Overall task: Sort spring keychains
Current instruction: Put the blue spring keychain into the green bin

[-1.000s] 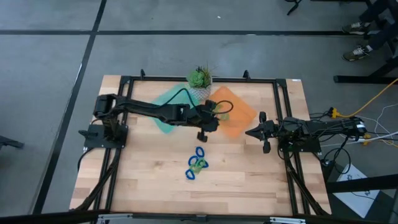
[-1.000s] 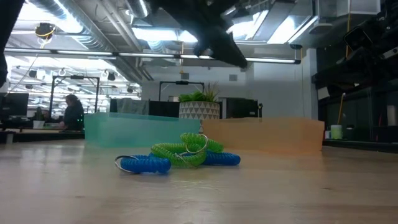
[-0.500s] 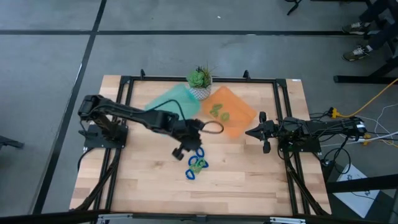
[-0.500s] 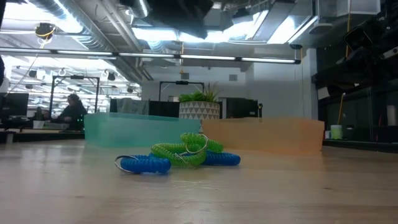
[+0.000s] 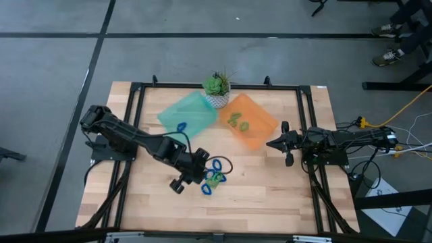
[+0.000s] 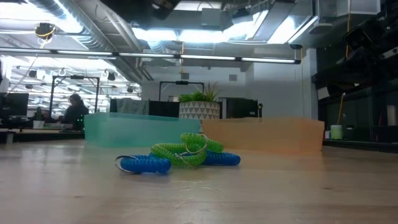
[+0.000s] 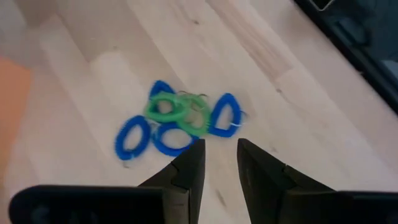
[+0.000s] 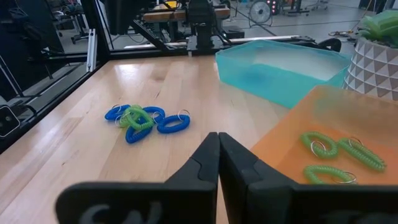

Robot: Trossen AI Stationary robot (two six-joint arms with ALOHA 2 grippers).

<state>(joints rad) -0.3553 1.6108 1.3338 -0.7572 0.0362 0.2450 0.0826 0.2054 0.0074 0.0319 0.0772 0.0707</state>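
Observation:
A small pile of blue and green spring keychains (image 5: 212,177) lies on the wooden table, also seen in the left wrist view (image 7: 177,121), the low view (image 6: 180,155) and the right wrist view (image 8: 146,119). My left gripper (image 5: 192,174) hovers just left of the pile, open and empty, with its fingertips (image 7: 221,149) short of the coils. One blue keychain (image 5: 181,127) rests in the teal tray (image 5: 196,108). Green keychains (image 5: 236,121) lie in the orange tray (image 5: 260,128). My right gripper (image 5: 280,143) waits shut at the table's right, beside the orange tray.
A potted plant (image 5: 216,86) stands at the far edge between the two trays. A black frame (image 5: 135,94) borders the table. The left arm's cable loops over the pile (image 5: 224,162). Bare wood lies near the front edge (image 5: 256,202). A person sits in the room behind (image 6: 73,112).
My left arm has swung from over the trays toward the table's near edge and left, ending beside the keychain pile. This uncovered the teal tray with its blue keychain and the green keychains in the orange tray. The pile has not moved.

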